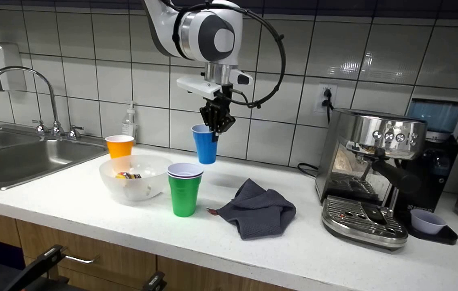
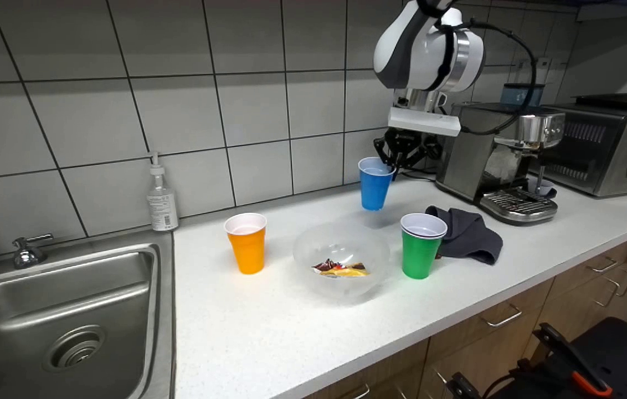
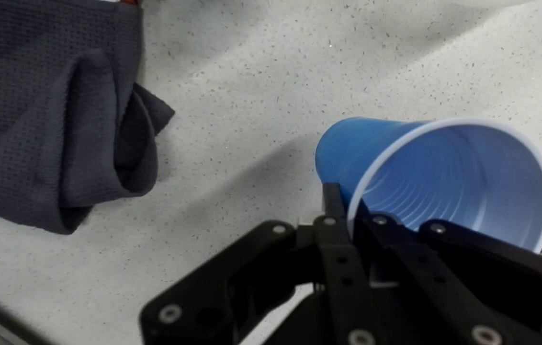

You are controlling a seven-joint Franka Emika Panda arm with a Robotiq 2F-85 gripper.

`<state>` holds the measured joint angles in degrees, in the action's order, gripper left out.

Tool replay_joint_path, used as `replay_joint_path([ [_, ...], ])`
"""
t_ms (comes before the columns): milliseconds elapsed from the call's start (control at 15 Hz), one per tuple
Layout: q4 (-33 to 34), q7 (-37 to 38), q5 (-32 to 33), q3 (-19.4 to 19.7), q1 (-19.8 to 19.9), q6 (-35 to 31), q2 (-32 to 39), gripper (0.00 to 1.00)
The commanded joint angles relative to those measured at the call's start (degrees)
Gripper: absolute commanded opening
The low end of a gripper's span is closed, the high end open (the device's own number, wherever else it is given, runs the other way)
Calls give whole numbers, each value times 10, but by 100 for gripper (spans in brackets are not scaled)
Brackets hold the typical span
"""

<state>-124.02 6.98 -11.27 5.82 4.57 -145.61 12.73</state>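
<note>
A gripper (image 3: 349,206) is pinching the rim of a blue cup (image 1: 204,146), which is hanging slightly tilted just beneath it, raised above the white table (image 2: 225,332). Lower than the gripper, a dark gray cloth (image 1: 259,214), a green cup stack (image 1: 184,196) and a translucent bowl (image 2: 335,289) of wrapped packets (image 2: 341,270) are resting.
</note>
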Motion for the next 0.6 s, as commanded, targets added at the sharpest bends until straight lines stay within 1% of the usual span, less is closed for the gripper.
replay_joint_path([
  [0, -43, -63, -16, -5, 24, -5, -48, 1],
  [267, -60, -119, -35, -2, 40, 2, -73, 1],
  [533, -77, -148, -47, 4, 47, 8, -100, 1],
])
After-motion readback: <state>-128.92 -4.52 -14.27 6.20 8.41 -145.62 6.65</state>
